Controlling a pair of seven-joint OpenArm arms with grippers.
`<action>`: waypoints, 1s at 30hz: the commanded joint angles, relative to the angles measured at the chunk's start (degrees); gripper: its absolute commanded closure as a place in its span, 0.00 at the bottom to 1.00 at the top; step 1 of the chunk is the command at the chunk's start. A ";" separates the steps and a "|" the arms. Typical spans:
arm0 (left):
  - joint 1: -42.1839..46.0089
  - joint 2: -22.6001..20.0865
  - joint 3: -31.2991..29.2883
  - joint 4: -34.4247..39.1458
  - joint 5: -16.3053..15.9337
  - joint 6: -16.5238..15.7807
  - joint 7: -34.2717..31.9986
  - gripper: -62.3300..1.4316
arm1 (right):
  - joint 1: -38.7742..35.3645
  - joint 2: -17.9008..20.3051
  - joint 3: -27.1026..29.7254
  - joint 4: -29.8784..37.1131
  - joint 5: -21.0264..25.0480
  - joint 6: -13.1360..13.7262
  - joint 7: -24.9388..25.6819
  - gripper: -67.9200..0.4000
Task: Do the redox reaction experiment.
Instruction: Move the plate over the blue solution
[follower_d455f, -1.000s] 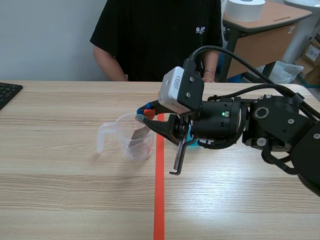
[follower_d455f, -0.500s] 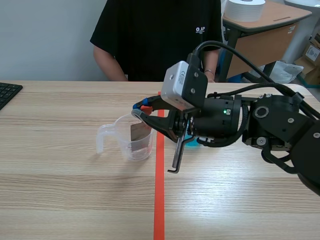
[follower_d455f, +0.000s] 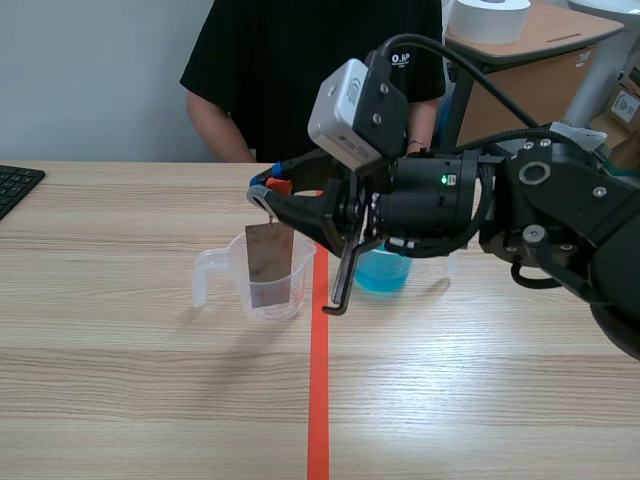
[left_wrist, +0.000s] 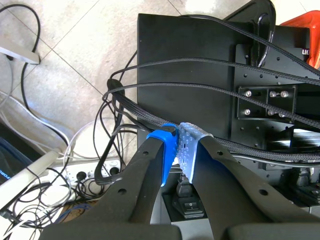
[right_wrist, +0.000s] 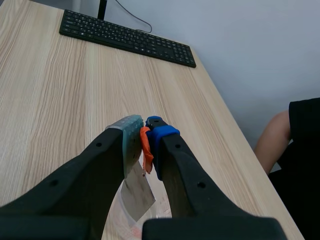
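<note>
We find the scene view bright and evenly lit from overhead, so the table (follower_d455f: 120, 380) carries only faint, soft-edged shadows around the clear jug (follower_d455f: 300, 285) and under the right arm (follower_d455f: 560, 220). The right wrist view is just as flat (a dull sheen lies on the right gripper (right_wrist: 142, 131) and its clamped metal plate (right_wrist: 137, 192)). In the left wrist view the pale floor (left_wrist: 65, 75) glows against a dark base plate (left_wrist: 185, 65), with thin highlights along the cables (left_wrist: 210, 90).
</note>
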 joint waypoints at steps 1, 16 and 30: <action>0.76 -0.15 0.00 0.87 -0.13 0.57 -0.39 0.93 | 2.25 0.26 0.70 1.84 2.62 -0.33 -0.74 0.97; 0.74 -0.15 0.00 0.87 -0.17 0.94 -0.44 0.93 | 7.39 0.31 5.57 7.56 19.26 4.74 -17.86 0.97; 0.76 -0.13 0.00 0.87 -0.17 0.74 -0.63 0.93 | 7.37 5.77 18.43 15.47 33.94 4.74 -33.42 0.97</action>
